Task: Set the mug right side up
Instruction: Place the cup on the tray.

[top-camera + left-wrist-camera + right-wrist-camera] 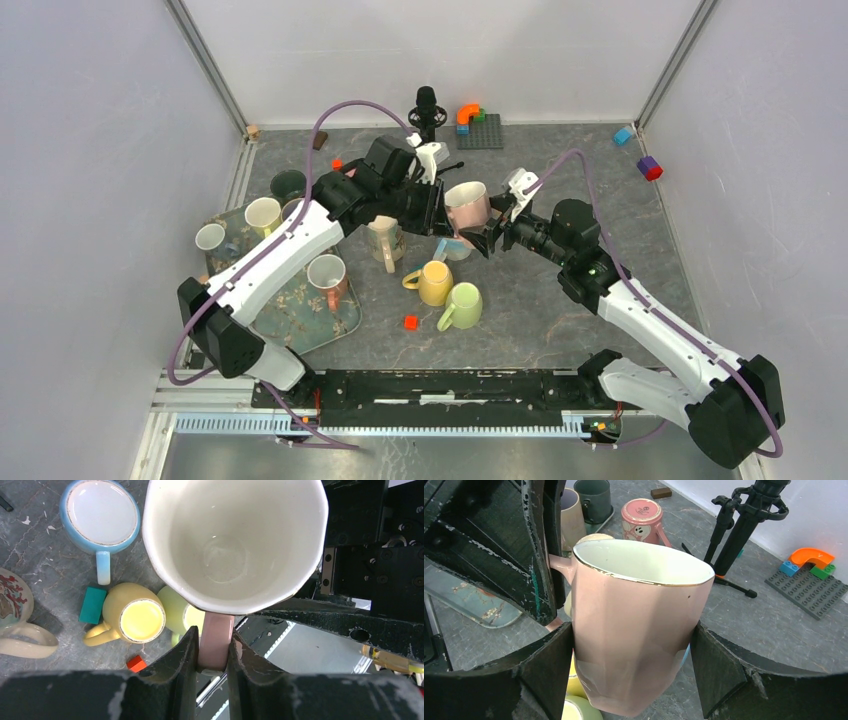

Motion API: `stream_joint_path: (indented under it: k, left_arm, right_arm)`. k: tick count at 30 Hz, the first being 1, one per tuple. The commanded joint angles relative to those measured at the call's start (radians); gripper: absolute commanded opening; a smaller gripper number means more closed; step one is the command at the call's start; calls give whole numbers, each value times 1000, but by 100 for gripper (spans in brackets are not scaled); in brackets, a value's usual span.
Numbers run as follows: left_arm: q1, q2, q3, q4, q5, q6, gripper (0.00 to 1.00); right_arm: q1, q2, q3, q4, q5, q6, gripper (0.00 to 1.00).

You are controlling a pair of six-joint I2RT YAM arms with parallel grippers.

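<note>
Left end effector [214, 647] tight on mug [235, 545]

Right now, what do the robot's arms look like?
The left arm and right arm have white shells with black joints. A purple cable loops along each. The left pincer and right pincer are black, with scuffed, scratched fingers.

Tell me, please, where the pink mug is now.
In the top view the pink mug is near centre, beyond the yellow mug; the left gripper pinches its handle, the right gripper clasps its body.
</note>
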Motion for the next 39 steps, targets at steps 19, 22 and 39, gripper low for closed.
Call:
stream_joint_path:
  k: [19, 22, 39]
  left_arm:
    - [-35, 14, 44, 143, 122, 4, 2]
    - [-34, -19, 21, 162, 80, 10, 2]
    - [-33, -158, -80, 208, -144, 22, 2]
  right_arm:
    - [86, 4, 86, 184, -84, -40, 41]
    - [85, -2, 73, 188, -63, -36, 68]
    - [85, -28, 45, 188, -19, -36, 98]
